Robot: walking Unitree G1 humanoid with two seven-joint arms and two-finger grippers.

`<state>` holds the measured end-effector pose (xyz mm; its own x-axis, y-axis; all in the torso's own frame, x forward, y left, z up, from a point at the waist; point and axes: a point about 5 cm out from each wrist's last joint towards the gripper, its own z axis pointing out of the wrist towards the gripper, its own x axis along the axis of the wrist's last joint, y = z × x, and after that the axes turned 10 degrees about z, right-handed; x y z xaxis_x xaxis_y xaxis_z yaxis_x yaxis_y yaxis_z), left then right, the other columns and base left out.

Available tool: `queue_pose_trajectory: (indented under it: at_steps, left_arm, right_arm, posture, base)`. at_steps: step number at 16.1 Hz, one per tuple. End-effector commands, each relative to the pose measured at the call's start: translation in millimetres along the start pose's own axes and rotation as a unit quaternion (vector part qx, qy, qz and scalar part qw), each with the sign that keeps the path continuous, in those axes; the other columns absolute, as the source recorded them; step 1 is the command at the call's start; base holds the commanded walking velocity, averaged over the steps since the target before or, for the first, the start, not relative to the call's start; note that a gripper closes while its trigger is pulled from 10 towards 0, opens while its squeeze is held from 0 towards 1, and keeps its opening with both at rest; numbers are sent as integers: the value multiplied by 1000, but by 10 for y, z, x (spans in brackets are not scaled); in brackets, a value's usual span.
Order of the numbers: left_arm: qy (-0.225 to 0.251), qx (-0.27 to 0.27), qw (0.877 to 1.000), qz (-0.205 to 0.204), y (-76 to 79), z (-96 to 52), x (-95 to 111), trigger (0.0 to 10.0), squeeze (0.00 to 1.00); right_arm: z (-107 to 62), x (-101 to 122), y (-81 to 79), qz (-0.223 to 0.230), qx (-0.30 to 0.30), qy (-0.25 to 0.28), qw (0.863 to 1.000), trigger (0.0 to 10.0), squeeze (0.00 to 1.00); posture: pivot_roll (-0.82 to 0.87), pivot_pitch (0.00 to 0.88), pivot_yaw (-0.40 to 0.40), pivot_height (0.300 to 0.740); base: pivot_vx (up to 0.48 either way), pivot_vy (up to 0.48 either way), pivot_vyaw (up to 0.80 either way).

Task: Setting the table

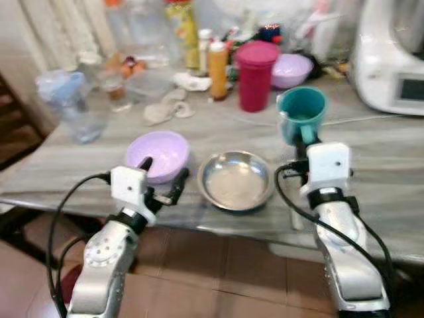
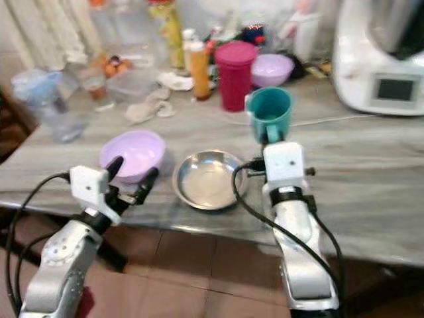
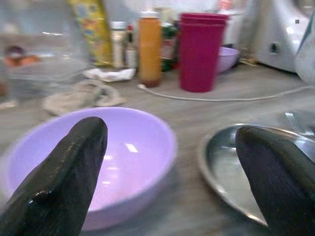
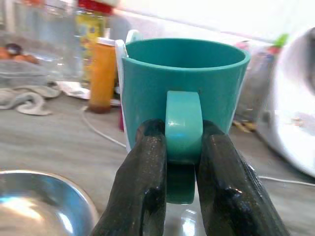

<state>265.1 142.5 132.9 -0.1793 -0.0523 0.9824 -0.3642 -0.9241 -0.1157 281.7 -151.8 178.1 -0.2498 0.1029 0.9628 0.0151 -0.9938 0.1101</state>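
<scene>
Teal mug (image 4: 183, 93), upright, is pinched by its handle in the right gripper (image 4: 182, 162); left gripper (image 1: 162, 179) is spread open beside the lilac bowl (image 1: 158, 154) near the table edge (image 1: 199, 222).

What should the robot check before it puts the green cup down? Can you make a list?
1. Right gripper shut on the cup handle: ok.
2. Cup upright: ok.
3. Bare table to the right of the steel plate for the cup: not ok, a spoon lies there.
4. White cable away from that spot: not ok, it runs close behind.
5. Left gripper open, out of the way by the purple bowl: ok.
6. Cup empty: ok.
</scene>
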Motion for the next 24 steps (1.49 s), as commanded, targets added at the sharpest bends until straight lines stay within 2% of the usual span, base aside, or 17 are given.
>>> queue_pose_trajectory:
  at_steps: [1,5,6,9,10,12,15,16,17,24]
  left_arm:
    - [3,-3,1000,-3,20,-1,19,10000,0]
    - [-3,-22,1000,7,-3,-68,-3,10000,0]
    - [-2,-42,999,16,6,-101,-3,10000,0]
    - [-1,-84,996,0,59,-144,-11,10000,0]
    - [2,-115,993,-6,106,-152,-5,10000,0]
    - [-1,-128,992,-5,120,-155,-11,10000,0]
    - [-3,-140,990,-7,131,-158,-16,10000,0]
    - [-4,-143,990,-12,139,-167,-23,10000,0]
    - [-5,-149,989,-18,154,-176,-29,10000,0]
    - [-11,-166,986,-22,199,-233,-52,10000,0]
  right_arm:
    - [3,46,48,-2,-8,12,1000,10000,0]
    - [44,51,43,11,2,11,1000,10000,0]
    - [102,65,91,16,1,10,1000,10000,0]
    - [229,56,156,39,16,-2,999,10000,0]
    - [326,44,148,49,38,-8,998,10000,0]
    - [444,12,100,48,58,-11,997,10000,0]
    - [521,-14,62,52,68,-18,996,10000,0]
    - [633,-58,14,64,73,-27,995,10000,0]
    - [677,-97,-4,71,75,-36,994,10000,0]
    - [721,-382,-22,86,76,-81,990,10000,0]
  posture:
    - [-225,94,87,740]
    - [-223,98,86,740]
    - [-225,103,90,740]
    - [-224,108,93,740]
    - [-224,112,94,740]
    - [-218,113,98,740]
    - [-215,113,98,740]
    - [-206,114,98,740]
    - [-201,116,97,740]
    - [-192,120,88,740]
  base:
    - [0,0,0]
    - [0,0,0]
    - [0,0,0]
    - [0,0,0]
    - [0,0,0]
    - [0,0,0]
    - [0,0,0]
    - [0,0,0]
    - [0,0,0]
    - [0,0,0]
